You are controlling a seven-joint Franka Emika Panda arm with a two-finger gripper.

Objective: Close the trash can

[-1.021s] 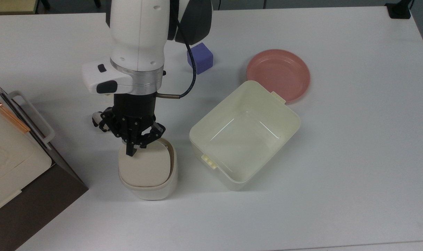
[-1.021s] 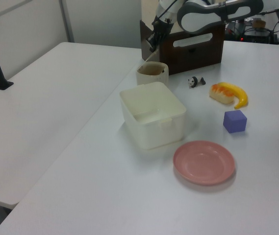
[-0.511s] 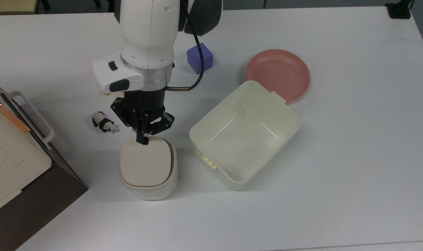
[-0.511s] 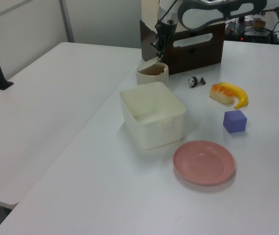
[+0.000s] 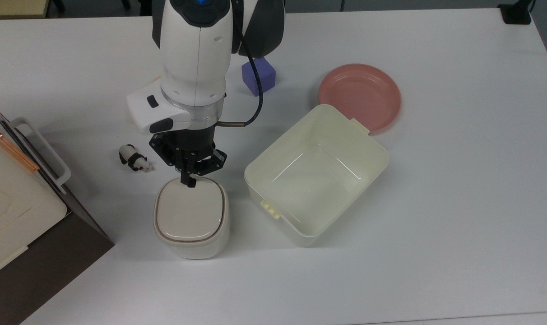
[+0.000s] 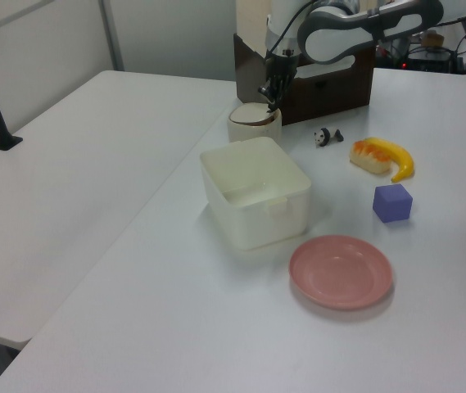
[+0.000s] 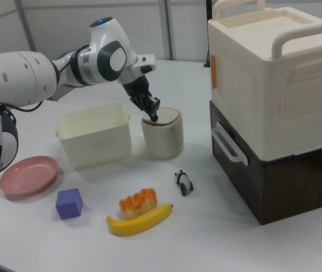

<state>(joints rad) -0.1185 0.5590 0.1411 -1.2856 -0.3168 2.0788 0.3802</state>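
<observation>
Since a second ago we see the lid (image 5: 190, 211) come down from its tilt to lie nearly flat on the trash can (image 5: 192, 241), and the arm has drawn back toward the top view's upper edge, uncovering the toy panda (image 5: 134, 159); the brown rim line now shows all round the lid in the top view.

The gripper (image 5: 188, 182) has its fingers drawn together into one point, holding nothing; that point rests at the lid's far edge, the one nearest the arm, in the top view. The right view puts it at the lid's raised-looking front-left edge; whether it presses or merely touches, we cannot tell.

The trash can stands on the counter (image 5: 436, 203), just beside the large lidless tub (image 5: 316, 174), on the tub's left in the top view. The rest of the lid lies from the fingers toward the top view's bottom edge; we judge that any further push belongs downward at the fingers, on the lid's raised edge.
</observation>
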